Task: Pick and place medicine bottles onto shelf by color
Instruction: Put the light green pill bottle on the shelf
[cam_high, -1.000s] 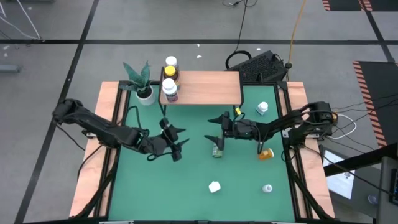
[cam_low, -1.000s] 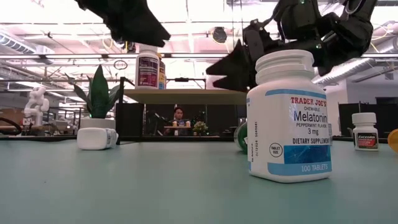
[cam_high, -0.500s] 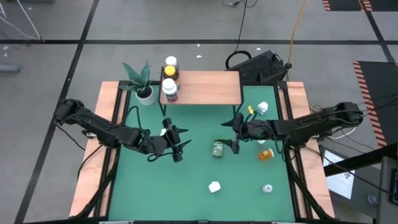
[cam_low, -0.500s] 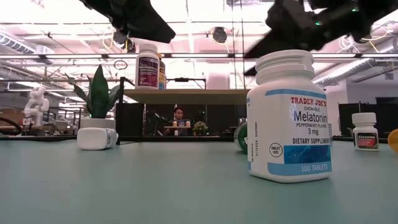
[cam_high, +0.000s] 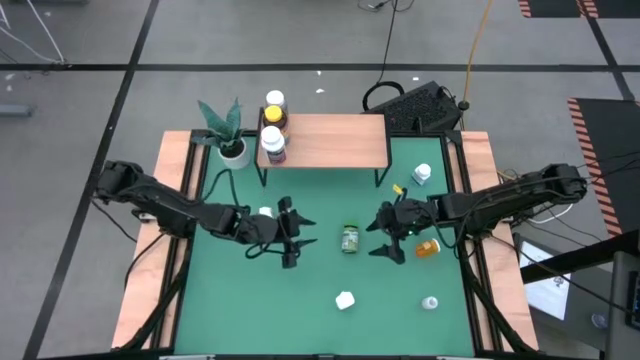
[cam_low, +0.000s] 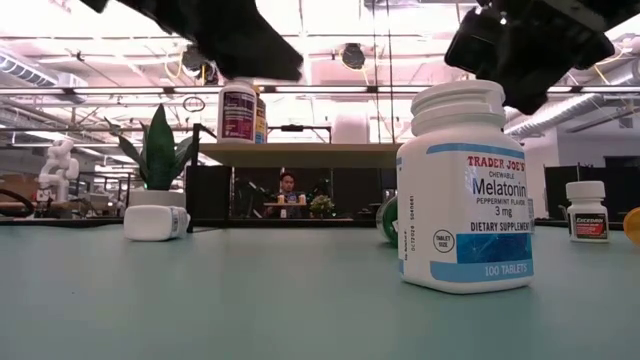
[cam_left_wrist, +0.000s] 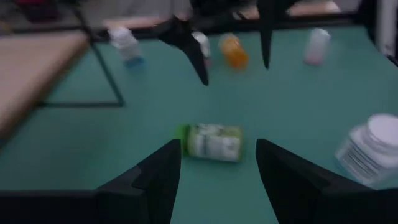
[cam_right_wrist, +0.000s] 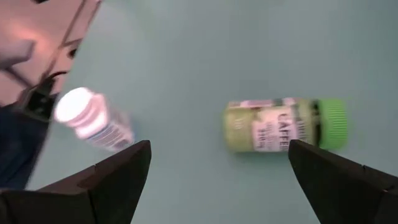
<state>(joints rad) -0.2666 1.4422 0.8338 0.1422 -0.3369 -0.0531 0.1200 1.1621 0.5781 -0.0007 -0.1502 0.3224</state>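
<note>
A green bottle (cam_high: 350, 238) lies on its side on the green table, label up, its green cap (cam_right_wrist: 329, 122) at one end. My left gripper (cam_high: 303, 232) hovers open to its left, the bottle (cam_left_wrist: 214, 142) lying ahead of the fingers. My right gripper (cam_high: 378, 238) hovers open to its right, above the table. The wooden shelf (cam_high: 330, 140) stands at the far edge, with three bottles (cam_high: 272, 122) standing at its left end. Neither gripper touches anything.
An orange bottle (cam_high: 428, 247) lies by my right arm. White bottles are near the shelf's right leg (cam_high: 422, 174), by my left arm (cam_high: 263, 212) and near the front edge (cam_high: 345, 299) (cam_high: 430, 302). A potted plant (cam_high: 228, 135) is left of the shelf.
My right gripper has drawn back from over the green bottle toward the table's right edge and tipped from pointing down to a shallower slant. My left gripper has edged right toward the green bottle. The bottle has stayed where it lay.
</note>
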